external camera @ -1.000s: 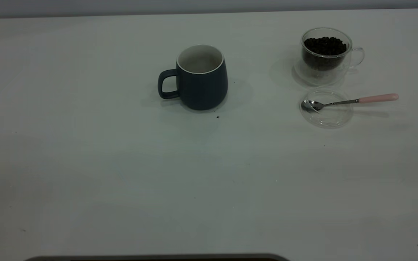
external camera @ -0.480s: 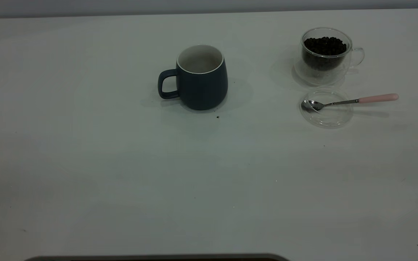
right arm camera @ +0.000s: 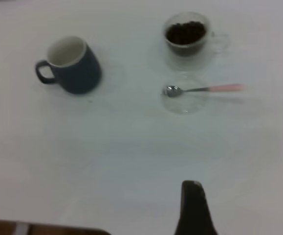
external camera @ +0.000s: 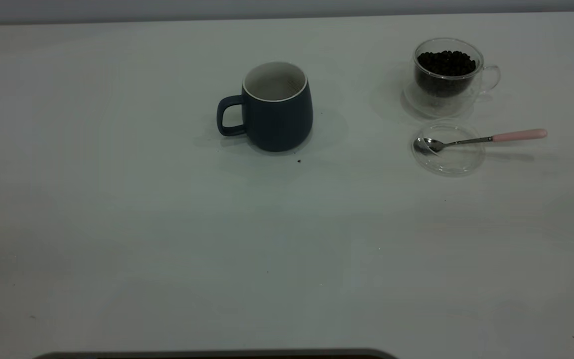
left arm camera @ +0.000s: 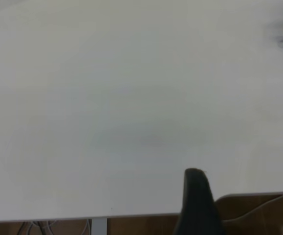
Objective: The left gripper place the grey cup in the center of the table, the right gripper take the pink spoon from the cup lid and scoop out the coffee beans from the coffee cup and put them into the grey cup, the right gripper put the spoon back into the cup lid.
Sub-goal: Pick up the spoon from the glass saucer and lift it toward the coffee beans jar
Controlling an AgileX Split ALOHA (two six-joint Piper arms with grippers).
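The white surface (external camera: 167, 224) was wide and plain, with a few tiny dark specks and a pale wall behind it. Neither arm showed from outside. Each wrist view caught only one black finger (left arm camera: 196, 203) of the left gripper and one (right arm camera: 194, 208) of the right, so I could not tell how the jaws stood.

The grey cup (external camera: 273, 107) stood upright near the middle, white inside. Well apart from it stood the coffee cup (external camera: 446, 75), full of coffee beans (external camera: 446, 62). Just beside lay the cup lid (external camera: 454, 162), with the pink spoon (external camera: 481, 139) resting on it.
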